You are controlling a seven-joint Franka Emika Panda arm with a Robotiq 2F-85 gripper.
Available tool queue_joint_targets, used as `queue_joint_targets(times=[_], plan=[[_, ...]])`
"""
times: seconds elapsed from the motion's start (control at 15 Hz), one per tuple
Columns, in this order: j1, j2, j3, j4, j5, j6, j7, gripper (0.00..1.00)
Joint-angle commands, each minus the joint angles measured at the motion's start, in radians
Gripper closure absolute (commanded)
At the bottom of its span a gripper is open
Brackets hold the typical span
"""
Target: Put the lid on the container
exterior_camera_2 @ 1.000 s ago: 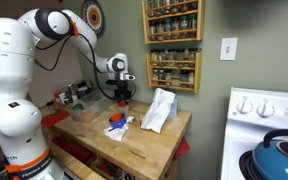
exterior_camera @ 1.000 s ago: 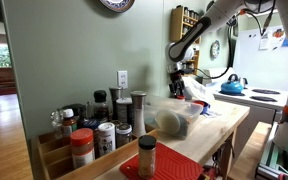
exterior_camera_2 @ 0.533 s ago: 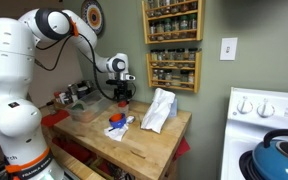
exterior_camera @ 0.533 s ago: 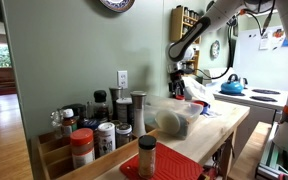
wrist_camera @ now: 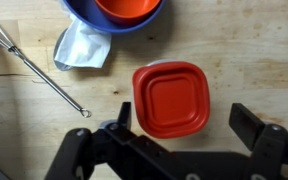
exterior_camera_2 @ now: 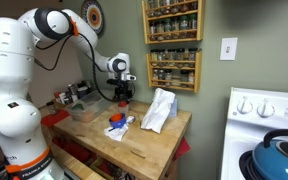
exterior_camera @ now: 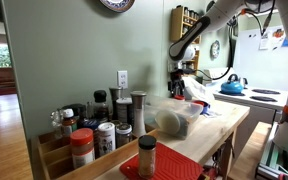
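Note:
The lid (wrist_camera: pixel 172 98) is a red, rounded-square plastic lid lying flat on a small clear container on the wooden countertop, seen in the wrist view. My gripper (wrist_camera: pixel 184 122) hangs open just above it, one finger to each side of its near edge, holding nothing. The container (exterior_camera: pixel 171 120) is a large rounded clear tub with something pale beige inside. It stands on the counter in front of the gripper (exterior_camera: pixel 177 85). In an exterior view the container (exterior_camera_2: pixel 86 111) is to the left of the gripper (exterior_camera_2: pixel 124 97). The lid shows in both exterior views.
A blue bowl with an orange bowl inside (wrist_camera: pixel 114 12), a white cloth (wrist_camera: pixel 82 48) and a wire whisk (wrist_camera: pixel 34 65) lie beyond the lid. Spice jars (exterior_camera: pixel 94 130) crowd one counter end. A white bag (exterior_camera_2: pixel 159 110) stands mid-counter. A stove with a blue kettle (exterior_camera_2: pixel 279 155) adjoins.

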Motion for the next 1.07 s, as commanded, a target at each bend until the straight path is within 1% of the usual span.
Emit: queue_joint_targets(times=[0.0,0.2,0.67,1.0], plan=[[-0.022,-0.033,0.002,-0.064,0.053,0.076,-0.042,0.0],[-0.032,-0.04,0.003,-0.09,0.066,0.117,-0.065,0.0],[-0.036,-0.058,0.012,-0.147,0.114,0.136,-0.117,0.0],[-0.035,-0.055,0.017,-0.181,0.134,0.192,-0.127,0.0]])
